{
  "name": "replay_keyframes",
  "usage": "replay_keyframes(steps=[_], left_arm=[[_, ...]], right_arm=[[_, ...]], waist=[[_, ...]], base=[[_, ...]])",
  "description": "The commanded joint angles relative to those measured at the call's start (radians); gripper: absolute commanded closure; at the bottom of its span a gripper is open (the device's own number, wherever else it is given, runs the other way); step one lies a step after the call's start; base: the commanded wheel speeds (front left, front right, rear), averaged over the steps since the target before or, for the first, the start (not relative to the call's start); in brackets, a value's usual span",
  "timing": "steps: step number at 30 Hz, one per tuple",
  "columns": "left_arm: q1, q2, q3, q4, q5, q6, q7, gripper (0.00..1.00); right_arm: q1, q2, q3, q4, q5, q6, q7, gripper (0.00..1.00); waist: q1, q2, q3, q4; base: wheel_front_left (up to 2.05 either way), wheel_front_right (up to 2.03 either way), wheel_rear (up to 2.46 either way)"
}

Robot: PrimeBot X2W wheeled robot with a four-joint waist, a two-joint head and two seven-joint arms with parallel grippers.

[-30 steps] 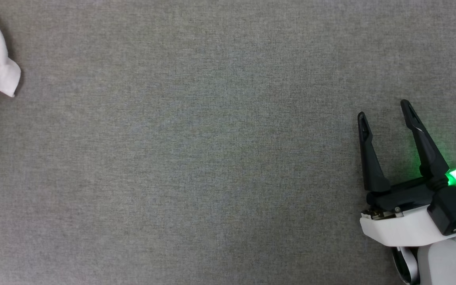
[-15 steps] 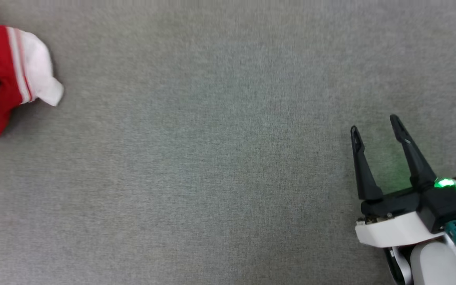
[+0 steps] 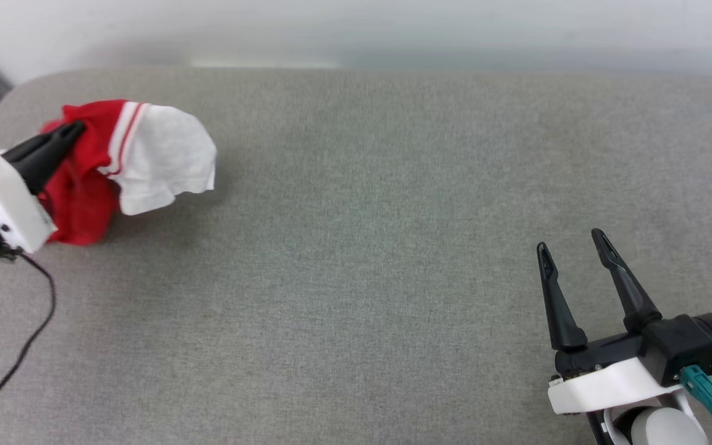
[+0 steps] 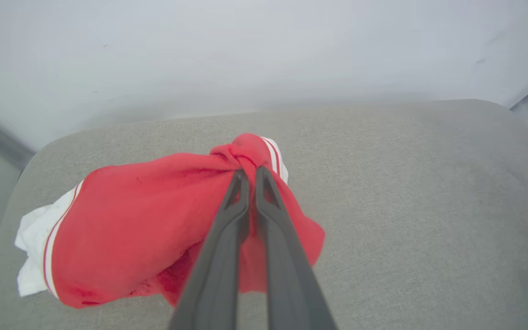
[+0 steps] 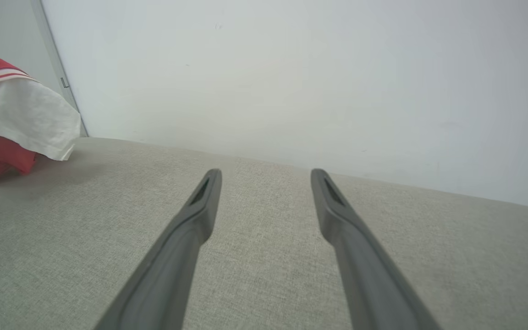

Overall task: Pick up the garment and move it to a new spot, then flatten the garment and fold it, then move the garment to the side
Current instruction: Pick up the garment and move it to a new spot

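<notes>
A plain pale wall [image 3: 393,31] stands behind a wide grey woven-fabric surface with rounded corners [image 3: 356,247], near whose far left corner the bunched red cloth garment with a white sleeve [image 3: 146,154] is pinched in the closed left gripper [image 4: 248,170], while the right gripper [image 3: 569,241] hovers well apart from it, fingers spread wide, holding nothing.

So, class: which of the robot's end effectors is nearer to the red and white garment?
Left. The left end effector is shut on the garment, pinching its red cloth. The right end effector hangs open over the grey padded surface, far to the garment's right.
</notes>
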Motion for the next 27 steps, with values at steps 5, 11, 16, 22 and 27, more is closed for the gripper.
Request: replay_keyframes(steps=[5, 11, 16, 22, 27], left_arm=[[0.030, -0.097, -0.025, -0.079, 0.032, 0.021, -0.076, 1.00], [0.043, -0.231, -0.086, -0.181, 0.089, 0.098, -0.113, 1.00], [0.010, -0.377, -0.137, -0.209, 0.140, 0.152, -0.144, 1.00], [-0.043, -0.543, -0.185, -0.162, 0.194, 0.184, -0.184, 1.00], [-0.074, -0.667, -0.236, -0.071, 0.230, 0.175, -0.213, 1.00]], right_arm=[[0.015, 0.000, -0.006, 0.002, 0.015, -0.001, -0.002, 0.00], [0.004, 0.001, -0.039, -0.013, 0.023, -0.001, -0.002, 0.00], [-0.014, 0.001, -0.069, -0.033, 0.012, -0.001, -0.002, 0.00], [-0.039, 0.001, -0.099, -0.065, 0.008, -0.001, -0.002, 0.00], [-0.043, 0.001, -0.122, -0.084, 0.014, -0.001, -0.002, 0.00]], waist=[[0.0002, 0.0000, -0.070, -0.025], [0.0002, 0.0000, -0.086, -0.073], [0.0002, 0.0000, -0.080, -0.121], [0.0002, 0.0000, -0.035, -0.188], [0.0002, 0.0000, 0.016, -0.226]], base=[[0.00, 0.00, 0.00], [0.00, 0.00, 0.00], [0.00, 0.00, 0.00], [0.00, 0.00, 0.00], [0.00, 0.00, 0.00]])
